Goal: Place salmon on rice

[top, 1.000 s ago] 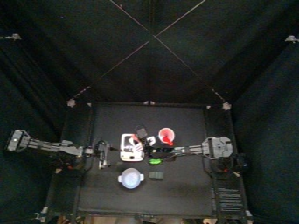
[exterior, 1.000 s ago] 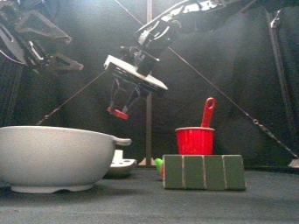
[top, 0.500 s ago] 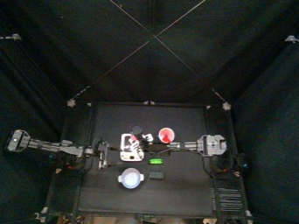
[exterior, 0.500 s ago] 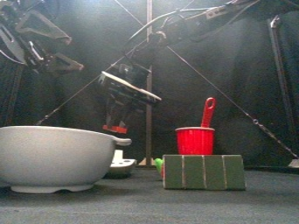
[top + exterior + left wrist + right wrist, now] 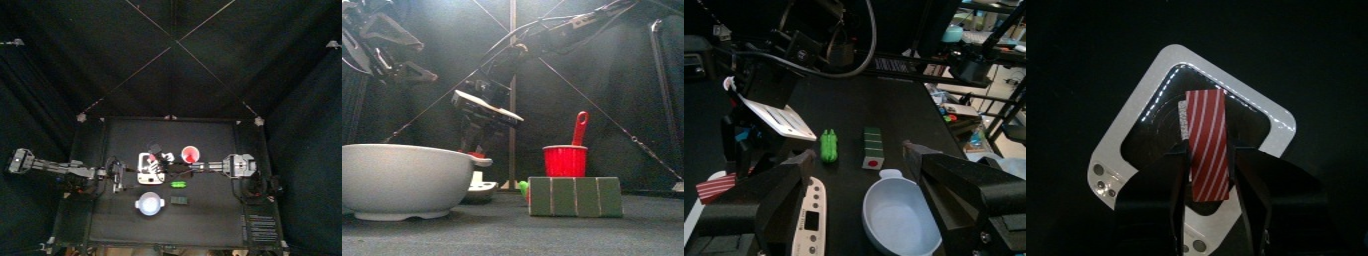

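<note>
The salmon (image 5: 1205, 135), a red strip with pale stripes, hangs between the jaws of my right gripper (image 5: 1211, 152), which is shut on it. Directly under it lies a white device (image 5: 1157, 92) with a dark middle and small buttons on one corner. I cannot make out the rice as a separate thing. In the front view the right gripper (image 5: 476, 150) hangs low behind the bowl's rim. From above, it (image 5: 167, 172) is over the white device (image 5: 147, 166). My left gripper (image 5: 855, 166) is open and holds nothing, left of the device.
A pale bowl (image 5: 409, 180) stands at the front left, also seen from above (image 5: 150, 204). A row of green blocks (image 5: 576, 197) lies at the front. Behind them is a red cup (image 5: 565, 160) with a red spoon. A green ridged piece (image 5: 828, 145) lies by the device.
My right gripper has come down with the salmon, from well above the bowl to just behind its rim. The left arm has not moved.
</note>
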`<act>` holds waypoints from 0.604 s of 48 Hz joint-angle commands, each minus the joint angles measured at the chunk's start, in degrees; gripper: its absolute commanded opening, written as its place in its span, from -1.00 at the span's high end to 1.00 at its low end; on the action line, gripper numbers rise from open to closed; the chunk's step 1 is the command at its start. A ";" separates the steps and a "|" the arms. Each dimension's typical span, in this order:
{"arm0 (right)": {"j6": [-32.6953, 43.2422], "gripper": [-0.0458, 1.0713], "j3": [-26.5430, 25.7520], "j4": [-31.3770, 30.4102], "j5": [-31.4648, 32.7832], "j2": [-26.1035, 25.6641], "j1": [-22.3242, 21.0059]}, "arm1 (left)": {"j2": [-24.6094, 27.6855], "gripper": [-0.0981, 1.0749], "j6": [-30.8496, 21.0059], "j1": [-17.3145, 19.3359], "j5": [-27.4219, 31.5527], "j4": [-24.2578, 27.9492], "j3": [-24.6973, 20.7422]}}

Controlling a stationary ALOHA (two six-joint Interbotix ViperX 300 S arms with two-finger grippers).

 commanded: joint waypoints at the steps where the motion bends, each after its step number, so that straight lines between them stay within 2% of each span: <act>1: -0.09 -0.15 -2.11 -0.26 -0.26 -0.79 0.00 | 0.00 -0.92 0.00 0.18 -0.26 0.00 -0.79; 29: -0.09 -0.16 -2.46 -0.53 -0.26 0.62 0.00 | 0.00 -0.92 0.00 0.26 -0.26 0.00 -0.70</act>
